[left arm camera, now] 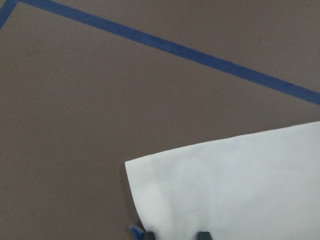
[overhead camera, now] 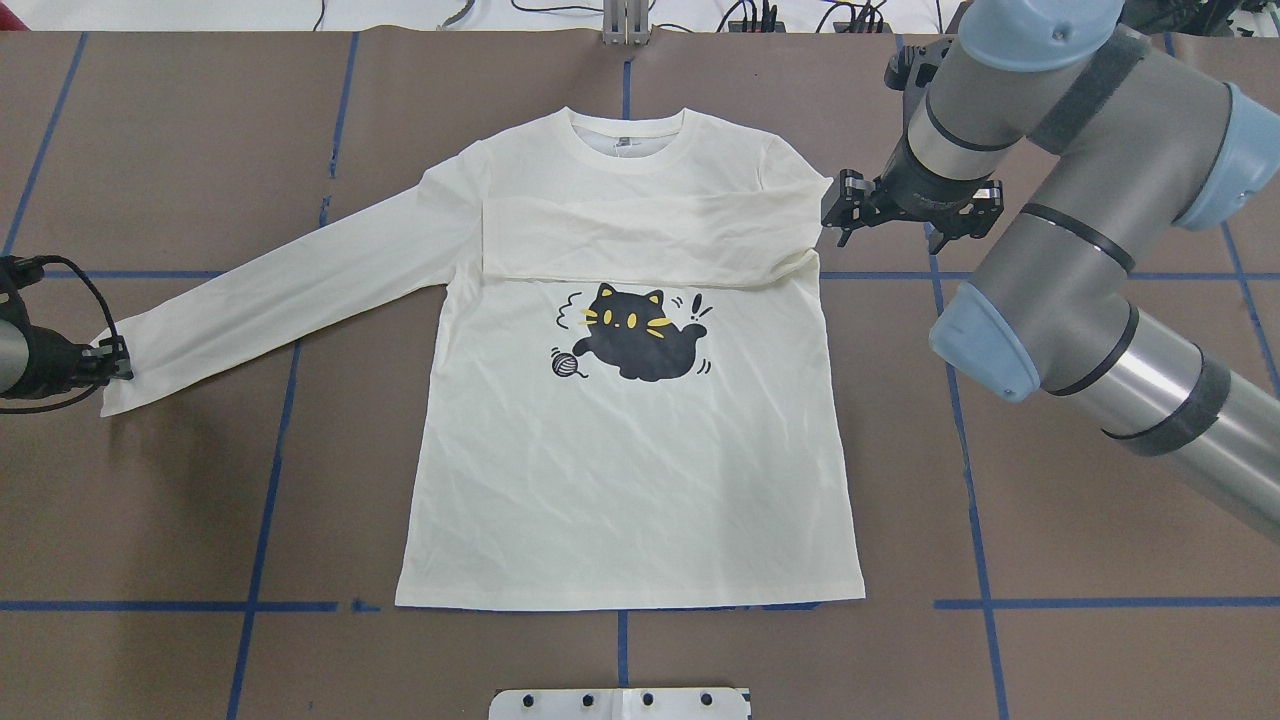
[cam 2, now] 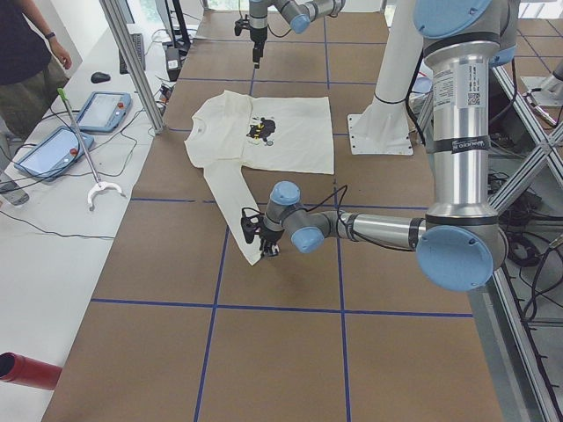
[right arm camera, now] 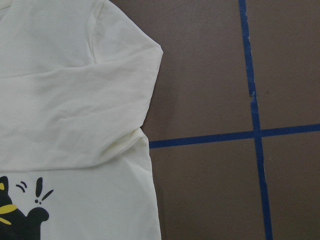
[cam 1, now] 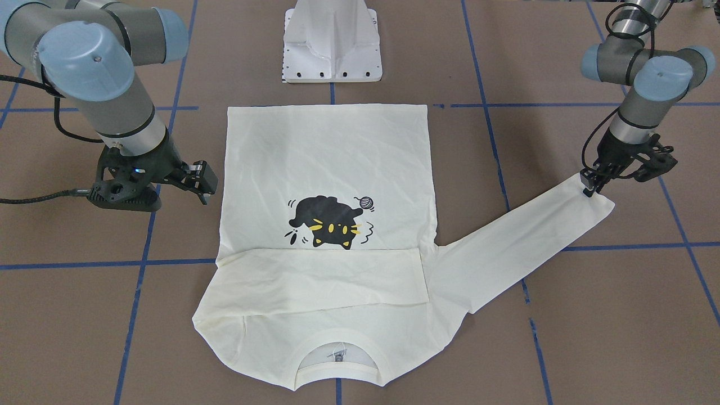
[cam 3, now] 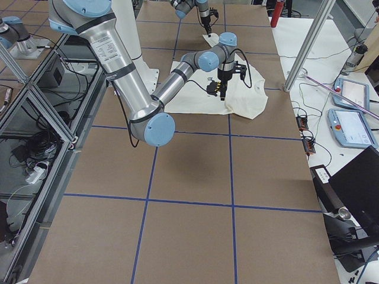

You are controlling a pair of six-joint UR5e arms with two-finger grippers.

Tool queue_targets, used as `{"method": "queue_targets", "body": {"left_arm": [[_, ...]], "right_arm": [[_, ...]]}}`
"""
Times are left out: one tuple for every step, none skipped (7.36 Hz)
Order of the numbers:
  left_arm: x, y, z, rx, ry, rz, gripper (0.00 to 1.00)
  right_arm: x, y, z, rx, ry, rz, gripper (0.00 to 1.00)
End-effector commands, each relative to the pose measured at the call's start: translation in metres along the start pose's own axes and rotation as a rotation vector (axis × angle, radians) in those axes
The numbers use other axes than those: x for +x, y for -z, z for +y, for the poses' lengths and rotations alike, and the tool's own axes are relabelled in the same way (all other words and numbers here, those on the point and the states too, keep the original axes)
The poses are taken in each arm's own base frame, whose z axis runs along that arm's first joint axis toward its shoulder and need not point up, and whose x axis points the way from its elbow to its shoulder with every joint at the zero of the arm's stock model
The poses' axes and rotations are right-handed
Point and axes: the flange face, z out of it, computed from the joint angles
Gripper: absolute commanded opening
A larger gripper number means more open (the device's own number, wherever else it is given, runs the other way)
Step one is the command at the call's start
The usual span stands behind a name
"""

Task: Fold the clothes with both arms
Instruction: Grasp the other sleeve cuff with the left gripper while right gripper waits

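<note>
Brown table (overhead camera: 150, 480) crossed by blue tape lines (overhead camera: 150, 605), a white bench (cam 2: 53, 264) beside it.

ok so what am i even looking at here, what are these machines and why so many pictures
Two robot arms on one white pedestal work at a brown table marked with blue tape. Four pictures come from fixed cameras: one faces the robot, one looks over its shoulders, two look in from the table's ends. The last two cameras ride on the wrists, looking down at the cloth. A cream long-sleeved shirt with a black cat print lies flat. One sleeve is folded across the chest; the other stretches out sideways. The left gripper sits at that sleeve's cuff, though whether it has pinched it is unclear. The right gripper hangs open beside the folded shoulder, holding nothing.
</note>
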Motion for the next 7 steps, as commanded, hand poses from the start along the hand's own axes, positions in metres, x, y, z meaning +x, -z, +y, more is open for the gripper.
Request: {"method": "queue_targets", "body": {"left_arm": [[0.013,0.013,0.001,-0.001,-0.005,0.028,0.00],[0.023,0.023,0.002,-0.002,-0.008,0.037,0.00],[0.038,0.038,0.003,-0.006,-0.006,0.028,0.00],[0.063,0.056,0.005,-0.012,-0.005,0.017,0.00],[0.120,0.072,-0.001,-0.043,-0.002,0.014,0.00],[0.189,0.087,-0.014,-0.044,-0.002,0.011,0.00],[0.252,0.108,-0.022,-0.040,-0.009,0.029,0.00]], "right_arm": [[0.000,0.000,0.000,0.000,-0.001,0.000,1.00],[0.001,0.000,0.000,-0.001,-0.001,0.000,1.00],[0.002,0.000,-0.001,-0.001,-0.004,0.000,1.00],[0.003,0.000,-0.001,-0.005,-0.004,-0.002,1.00],[0.011,0.005,0.004,0.001,-0.005,-0.007,1.00],[0.041,0.007,0.012,-0.007,-0.016,-0.005,1.00],[0.066,0.007,0.017,-0.011,-0.028,0.005,1.00]]}}
